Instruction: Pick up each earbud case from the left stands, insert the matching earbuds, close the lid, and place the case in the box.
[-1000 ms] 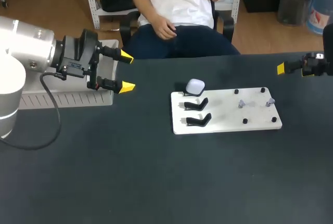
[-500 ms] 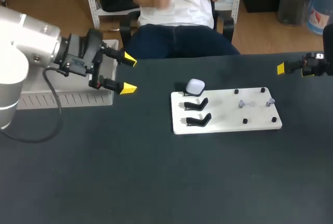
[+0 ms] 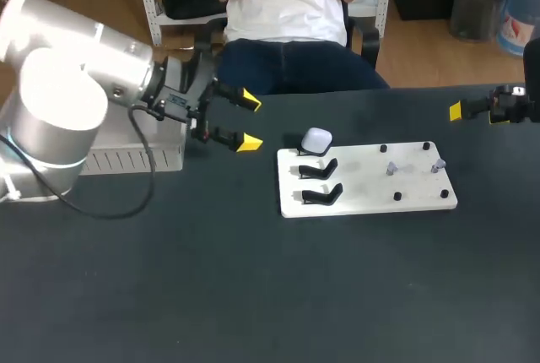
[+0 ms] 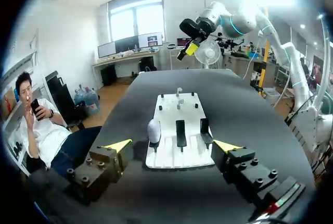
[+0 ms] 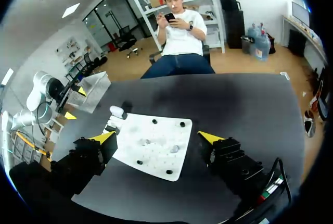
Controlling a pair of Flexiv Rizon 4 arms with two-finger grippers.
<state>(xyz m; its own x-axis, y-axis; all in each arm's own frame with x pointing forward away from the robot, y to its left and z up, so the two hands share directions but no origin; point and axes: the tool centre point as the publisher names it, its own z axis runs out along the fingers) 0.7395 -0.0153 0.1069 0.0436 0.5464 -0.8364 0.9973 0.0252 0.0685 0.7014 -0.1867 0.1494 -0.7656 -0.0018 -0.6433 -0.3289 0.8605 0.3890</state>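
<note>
One earbud case [image 3: 316, 139], white and rounded, sits on the stand at the far end of the row of three, on the left part of the white board [image 3: 367, 200]. The other two black stands [image 3: 319, 169] beside it carry nothing. The left gripper [image 3: 247, 121] hovers over the dark table just to the left of the board, near the case but not touching it, and its yellow-tipped fingers are spread wide with nothing between them.

In the left wrist view the case stands straight ahead of the fingers, a little closer to the finger on the seated person's side than to the other one. It looks upright, with its long axis rising from the stand. The gap between the fingers runs along the same line as the row of stands, so I judge that one finger would pass on the outer side of the case and the other between the case and the empty stand next to it.

The right gripper [image 5: 156, 137] waits well apart, beyond the other end of the board, and its fingers are also spread and empty. The left arm is clearly the nearer one, so the pick belongs to it. I judge that a short, straight advance, shifted slightly toward the far stand, would centre the case.
</note>
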